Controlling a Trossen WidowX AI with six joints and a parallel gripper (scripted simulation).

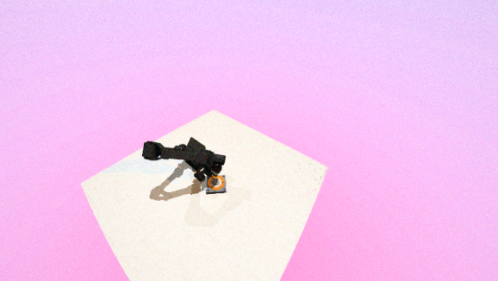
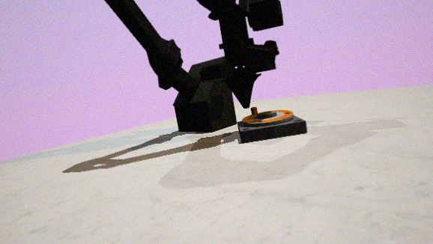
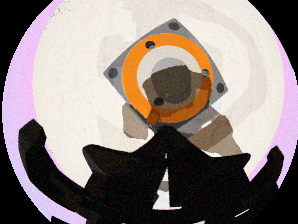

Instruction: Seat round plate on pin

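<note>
Pincer (image 2: 245, 105) closed on nothing, tip poised just above the orange tab (image 2: 254, 111) of the plate (image 2: 267, 117) on its base (image 2: 273, 129). No legible markings.

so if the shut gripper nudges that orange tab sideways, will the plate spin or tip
Probably spin: the plate is a flat ring around the central post, so a sideways push on the tab should turn it. It looks stiff, not floppy. With no side seemingly riding high, it already sits flat on the base.
</note>
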